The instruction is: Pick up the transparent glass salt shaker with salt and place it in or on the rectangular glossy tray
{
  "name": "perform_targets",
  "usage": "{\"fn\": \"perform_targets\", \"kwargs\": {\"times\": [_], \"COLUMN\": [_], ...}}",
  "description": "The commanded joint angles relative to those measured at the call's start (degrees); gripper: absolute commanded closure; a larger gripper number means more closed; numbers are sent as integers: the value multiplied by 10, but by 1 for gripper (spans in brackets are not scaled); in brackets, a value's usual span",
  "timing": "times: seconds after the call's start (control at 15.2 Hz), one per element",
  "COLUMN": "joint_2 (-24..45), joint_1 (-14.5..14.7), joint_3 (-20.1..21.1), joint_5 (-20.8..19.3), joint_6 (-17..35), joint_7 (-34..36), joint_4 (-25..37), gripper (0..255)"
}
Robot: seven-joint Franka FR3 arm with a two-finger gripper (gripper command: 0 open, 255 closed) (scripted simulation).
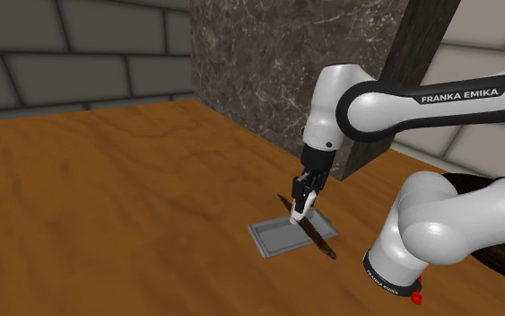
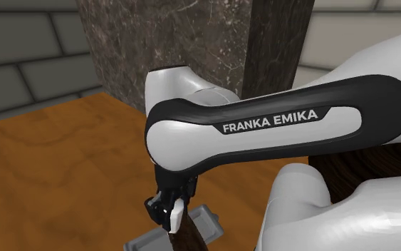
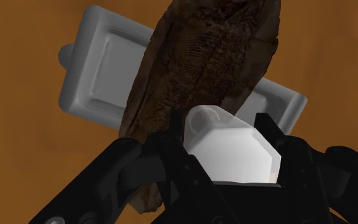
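The hand [image 3: 219, 126] is closed partway on the salt shaker [image 3: 234, 153], a pale, whitish faceted body with a rounded cap, clasped between the two black fingers and carried off the bench [image 1: 107, 197]. Directly beneath it lies a long, rough dark brown piece [image 3: 209, 51], ribbed like bark or a dried leaf, though I cannot tell what it is. This piece rests slantwise across the grey rectangular tray [image 3: 101, 70]. The likely trouble is the landing: lowered straight down, the shaker would probably meet that uneven brown piece rather than the tray's flat floor, and on release it could tip, roll, and end up on the bench. Letting go from too high would carry the same risk, and a sideways shift that is too big could catch the raised rim. The wrist view shows where bare tray floor lies on either side of the brown piece. The shoulder view gives what that one cannot: the hand hanging apart from the tray, above it, and the brown piece overhanging the tray's rim at both ends. In the second exterior view the picture's bottom edge cuts off part of the tray, leaving some of it in sight on both sides of the shaker and the brown piece.
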Motion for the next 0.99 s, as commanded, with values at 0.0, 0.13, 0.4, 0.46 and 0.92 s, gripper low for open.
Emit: {"fn": "perform_targets", "kwargs": {"times": [0.0,0.13,0.4,0.46,0.92], "joint_2": [1,1,2,4,-4], "joint_1": [-1,-1,-2,-1,-11], "joint_3": [0,0,-1,0,-12], "joint_5": [-2,-2,-2,-1,-16], "joint_6": [-1,-1,0,1,-62], "joint_7": [-1,-1,-2,-1,0], "joint_4": [-6,-6,-6,-5,48], "gripper": [255,255,0,0,0]}}
